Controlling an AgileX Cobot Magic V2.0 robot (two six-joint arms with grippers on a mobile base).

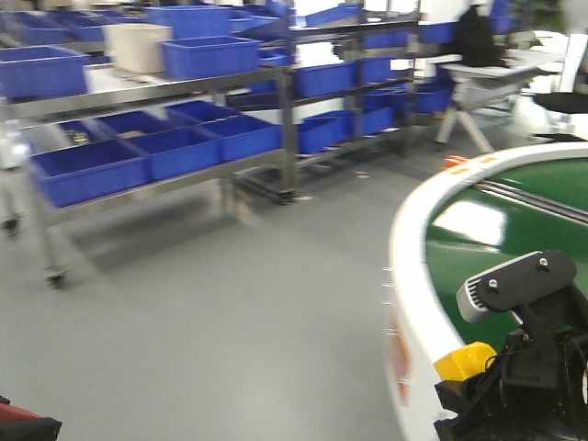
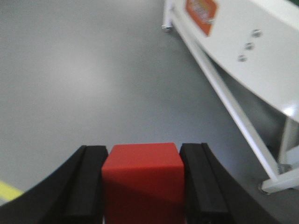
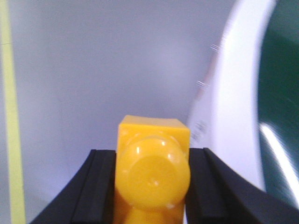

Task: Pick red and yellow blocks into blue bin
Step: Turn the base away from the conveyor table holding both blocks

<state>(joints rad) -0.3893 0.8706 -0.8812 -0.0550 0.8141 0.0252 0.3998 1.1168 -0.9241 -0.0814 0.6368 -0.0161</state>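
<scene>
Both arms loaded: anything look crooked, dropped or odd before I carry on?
Nothing stands out. The red block sits square in the left gripper, the yellow block square in the right gripper; no spill or damage shows.

Front camera facing distant shelving (image 1: 138, 94), wrist cameras close behind left pincer (image 2: 142, 184), right pincer (image 3: 152, 184), apparently sharing floor (image 1: 230, 322)
</scene>
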